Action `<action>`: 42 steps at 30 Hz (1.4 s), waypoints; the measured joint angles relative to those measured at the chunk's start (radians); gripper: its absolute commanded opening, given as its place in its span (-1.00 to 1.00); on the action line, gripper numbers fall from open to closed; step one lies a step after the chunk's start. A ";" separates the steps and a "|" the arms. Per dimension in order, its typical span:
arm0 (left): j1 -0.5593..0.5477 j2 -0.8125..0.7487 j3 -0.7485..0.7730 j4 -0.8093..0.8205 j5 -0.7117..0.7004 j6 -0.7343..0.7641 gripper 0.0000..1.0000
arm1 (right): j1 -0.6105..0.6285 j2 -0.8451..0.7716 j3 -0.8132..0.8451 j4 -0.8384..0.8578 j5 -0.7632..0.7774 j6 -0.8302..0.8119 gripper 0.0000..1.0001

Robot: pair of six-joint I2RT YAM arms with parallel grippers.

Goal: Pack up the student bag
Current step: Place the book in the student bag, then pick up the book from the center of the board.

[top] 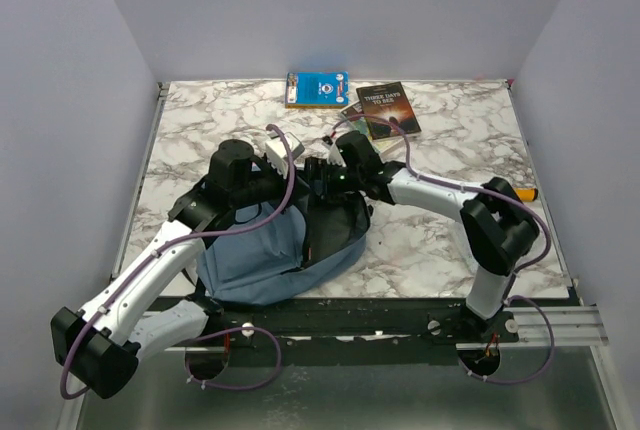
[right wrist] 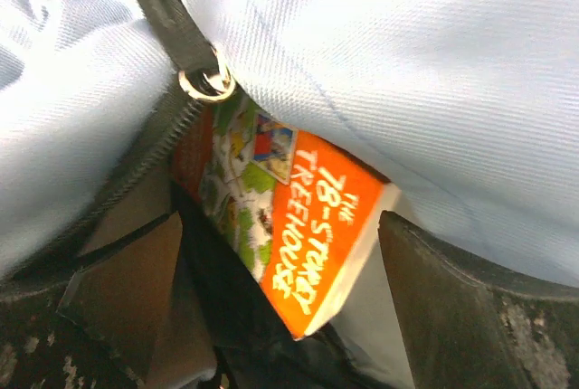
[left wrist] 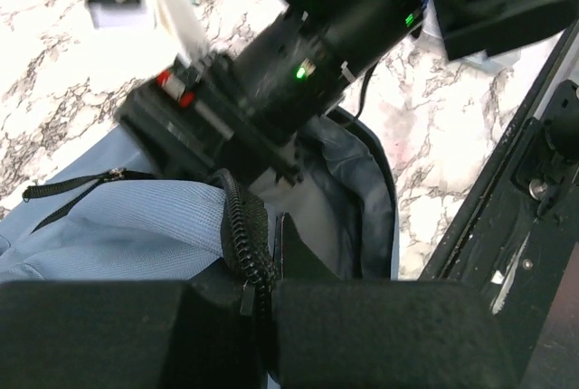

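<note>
The dusty-blue student bag [top: 250,260] lies at the near middle of the marble table, its mouth open toward the right. My left gripper [left wrist: 271,271] is shut on the bag's black zipper edge [left wrist: 240,226] and holds the mouth up; in the top view it is at the bag's upper rim [top: 300,188]. My right gripper [right wrist: 279,226] is open inside the mouth, seen from above at the bag's far rim [top: 328,180]. An orange "78-Storey Treehouse" book [right wrist: 308,226] lies slanted inside the bag [right wrist: 407,63], between and beyond the spread fingers [right wrist: 452,298].
A blue book [top: 317,88] lies at the table's far edge. A dark book [top: 388,108] sits on another book [top: 350,110] to its right. An orange-tipped object [top: 525,193] lies by the right arm. A metal zipper ring [right wrist: 206,81] hangs above the orange book.
</note>
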 measured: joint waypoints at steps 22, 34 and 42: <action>-0.002 0.038 -0.015 0.023 -0.097 0.002 -1.00 | -0.171 -0.365 -0.323 -0.119 0.214 -0.127 0.58; 0.021 0.424 0.456 -0.262 -0.148 -0.037 -1.00 | -0.100 -0.300 -0.576 0.379 0.056 0.200 0.58; 0.034 0.396 0.401 -0.297 -0.164 -0.010 -1.00 | -0.134 -0.402 -0.383 0.106 0.159 0.098 0.95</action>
